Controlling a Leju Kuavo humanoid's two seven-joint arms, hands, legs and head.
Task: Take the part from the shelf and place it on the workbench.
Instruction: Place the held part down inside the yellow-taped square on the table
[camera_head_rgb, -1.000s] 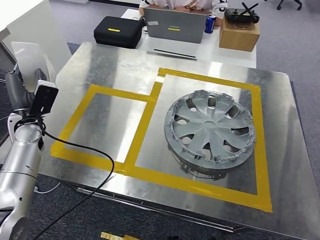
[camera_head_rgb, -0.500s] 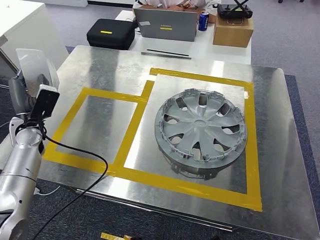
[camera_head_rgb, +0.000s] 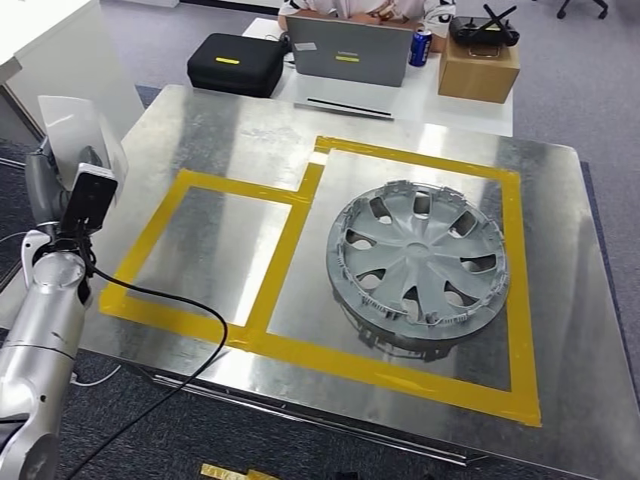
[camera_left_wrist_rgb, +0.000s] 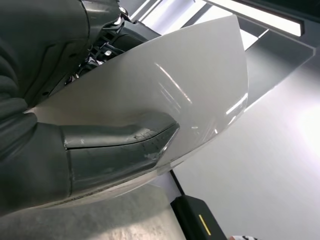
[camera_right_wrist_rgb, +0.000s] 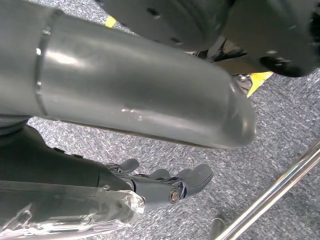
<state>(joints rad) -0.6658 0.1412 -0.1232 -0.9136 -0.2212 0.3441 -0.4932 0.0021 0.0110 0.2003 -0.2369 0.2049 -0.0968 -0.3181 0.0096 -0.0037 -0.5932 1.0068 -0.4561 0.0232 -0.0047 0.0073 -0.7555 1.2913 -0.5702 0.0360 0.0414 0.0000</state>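
The part (camera_head_rgb: 78, 128), a curved white plastic panel, is held up by my left hand (camera_head_rgb: 42, 186) just off the left edge of the workbench (camera_head_rgb: 226, 120). Up close, the thumb (camera_left_wrist_rgb: 117, 150) presses on the panel's (camera_left_wrist_rgb: 181, 85) glossy face while the fingers grip behind it. The bench is a steel table marked with two yellow tape rectangles; the left rectangle (camera_head_rgb: 213, 247) is bare metal. My right hand (camera_right_wrist_rgb: 113, 105) hangs over grey carpet, fingers (camera_right_wrist_rgb: 177, 185) stretched out and holding nothing.
A silver hubcap (camera_head_rgb: 417, 262) lies inside the right taped rectangle. Beyond the bench a white desk carries a black case (camera_head_rgb: 235, 62), a laptop (camera_head_rgb: 349, 50), a can and a cardboard box (camera_head_rgb: 478, 66). A black cable (camera_head_rgb: 189, 305) trails over the bench's near left corner.
The head camera swung aside and back. My left hand with the white panel has shifted slightly right, toward the bench edge. The hubcap has not moved.
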